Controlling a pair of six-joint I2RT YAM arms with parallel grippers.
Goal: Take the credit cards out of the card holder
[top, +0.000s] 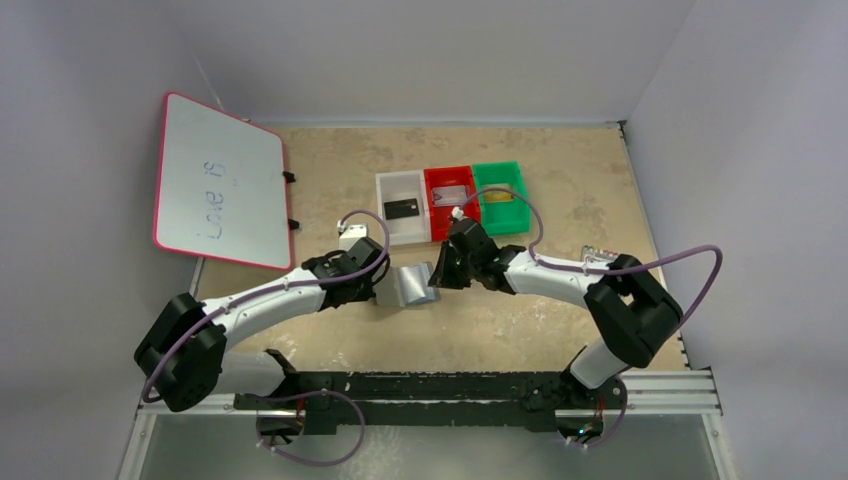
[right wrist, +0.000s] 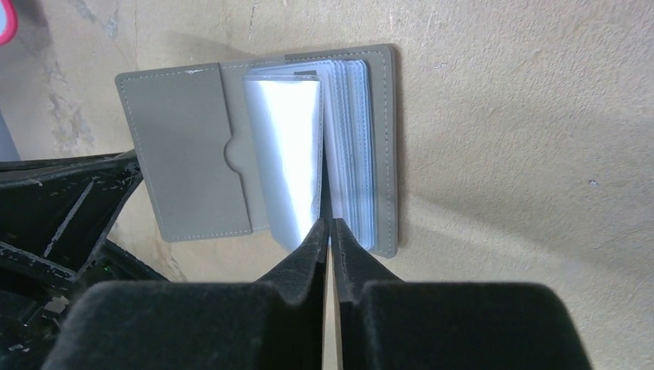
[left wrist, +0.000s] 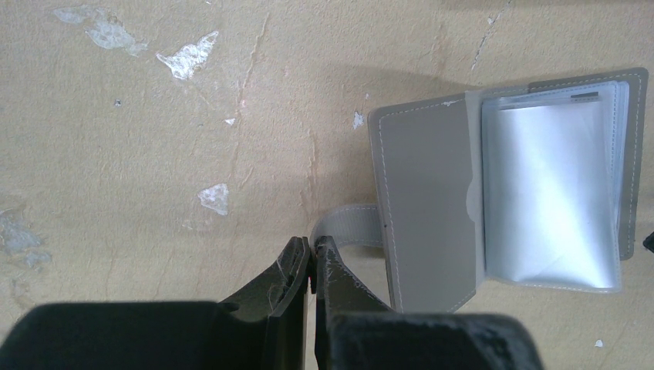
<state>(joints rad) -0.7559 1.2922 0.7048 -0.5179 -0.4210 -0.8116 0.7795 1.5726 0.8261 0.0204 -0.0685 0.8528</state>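
1. Tan, scuffed worktop [top: 560, 180] under everything, with white walls on three sides.
2. Red-rimmed whiteboard [top: 220, 195] at far left, overhanging the worktop's left edge, faint writing on its face.
3. Pale left arm [top: 260, 300] and right arm [top: 560, 275] reaching in from the near edge, meeting mid-worktop at the card holder [top: 408, 286].
4. Row of three trays at far centre, touching side by side:
   - white tray [top: 398, 188] on the left, holding a black card [top: 400, 209]
   - red tray [top: 450, 224] in the middle, holding a silvery card [top: 450, 194]
   - green tray [top: 500, 218] on the right, holding a gold card [top: 498, 196]
5. Grey card holder lying open on the worktop just nearer than the trays, between the two end effectors. Plain grey flap on one half, stack of clear shiny sleeves [right wrist: 285, 146] on the other, one sleeve standing up from the stack.
6. At the holder's left, the left end effector [left wrist: 311, 250]: fingers narrow, pinched on the grey strap [left wrist: 351, 227] sticking out from the flap's outer edge.
7. At the holder's right, the right end effector [right wrist: 329, 225]: fingers pressed narrow, tips in among the sleeves at their edge. Cannot tell what, if anything, is caught between.
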